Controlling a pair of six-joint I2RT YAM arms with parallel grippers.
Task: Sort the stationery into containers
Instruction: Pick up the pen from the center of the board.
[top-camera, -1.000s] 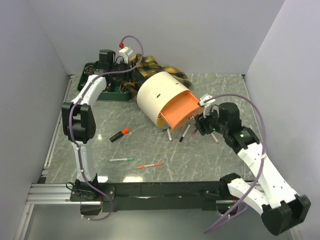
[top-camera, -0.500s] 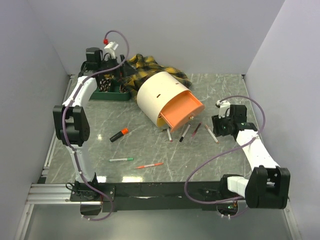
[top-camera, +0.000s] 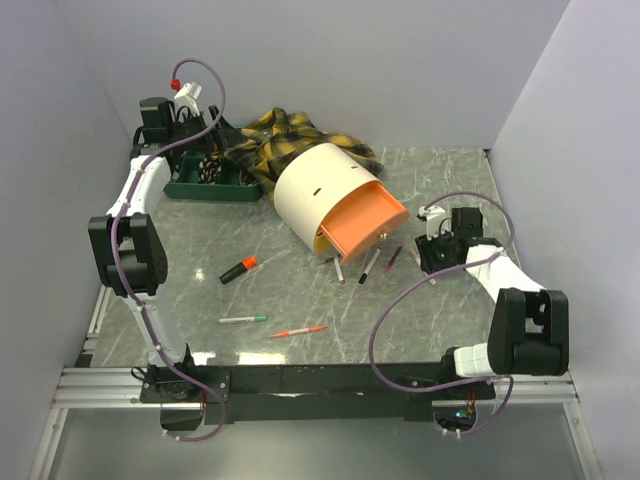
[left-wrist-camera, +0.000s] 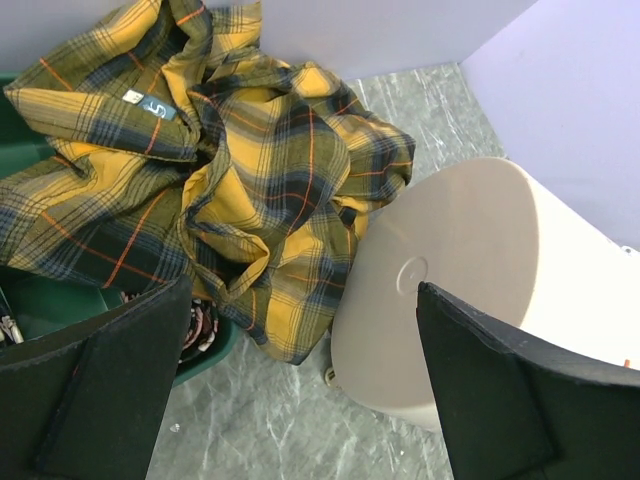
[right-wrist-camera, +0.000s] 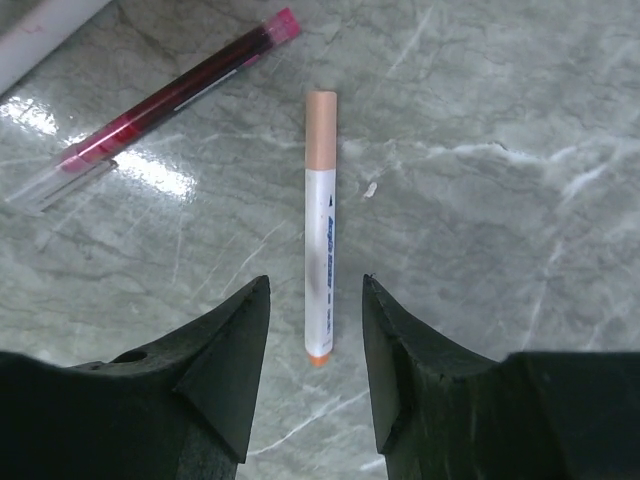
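"So, where was the left gripper (left-wrist-camera: 302, 288)?"
"Upper left, by the dark green tray (top-camera: 190, 188), spread wide and empty, plaid cloth (left-wrist-camera: 250, 180) below it. The cream drum (top-camera: 320, 195) lay tipped at centre."
"And the right gripper (right-wrist-camera: 315, 281)?"
"Right of centre, half parted, straddling a white marker (right-wrist-camera: 320, 230) on the table (right-wrist-camera: 480, 200) without clasping it; a red pen (right-wrist-camera: 170, 95) lay beside."

A cream drum (top-camera: 312, 190) on its side at centre, orange inner tray (top-camera: 362, 222) sticking out lower right, dark green tray (top-camera: 195, 189) upper left, black highlighter (top-camera: 238, 269) with orange cap left of centre, white-green pen (top-camera: 243, 319) and red pen (top-camera: 298, 330) lower centre, white marker (right-wrist-camera: 320, 240) with peach cap lying flat
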